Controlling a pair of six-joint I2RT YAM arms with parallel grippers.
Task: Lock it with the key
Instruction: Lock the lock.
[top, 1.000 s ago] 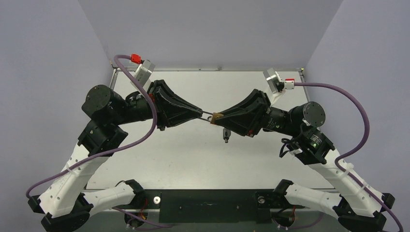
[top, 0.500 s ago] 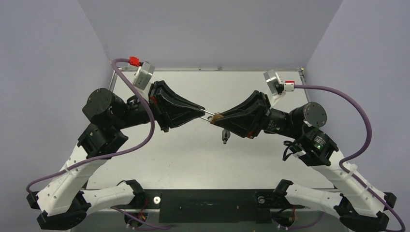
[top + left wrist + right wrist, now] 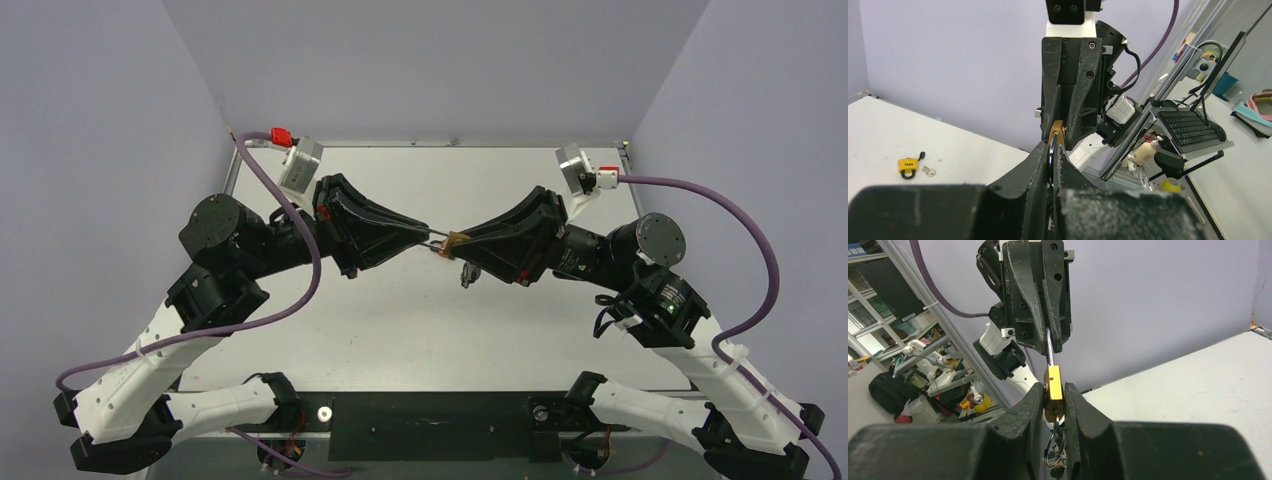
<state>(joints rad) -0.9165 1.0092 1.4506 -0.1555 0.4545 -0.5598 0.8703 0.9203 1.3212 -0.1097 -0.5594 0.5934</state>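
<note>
A brass padlock (image 3: pixel 452 241) is held in the air between both grippers above the table's middle. My right gripper (image 3: pixel 460 243) is shut on its brass body (image 3: pixel 1053 385). My left gripper (image 3: pixel 424 235) is shut on its steel shackle (image 3: pixel 1052 149), with the brass body (image 3: pixel 1057 134) just beyond the fingertips. The shackle (image 3: pixel 1048 347) runs up from the body into the left fingers (image 3: pixel 1034 300). A key (image 3: pixel 1054 413) sits in the keyhole at the body's underside. Its ring (image 3: pixel 1055 447) with another key hangs below between my right fingers, and also shows from above (image 3: pixel 466 275).
A small yellow padlock (image 3: pixel 908 166) with a loose key (image 3: pixel 928 171) beside it lies on the white table (image 3: pixel 400 330). Lilac walls close the back and both sides. Purple cables loop from each wrist.
Both arms have shifted slightly to the right with the padlock still held between them. The hanging key ring has swung a little closer to the right gripper.
</note>
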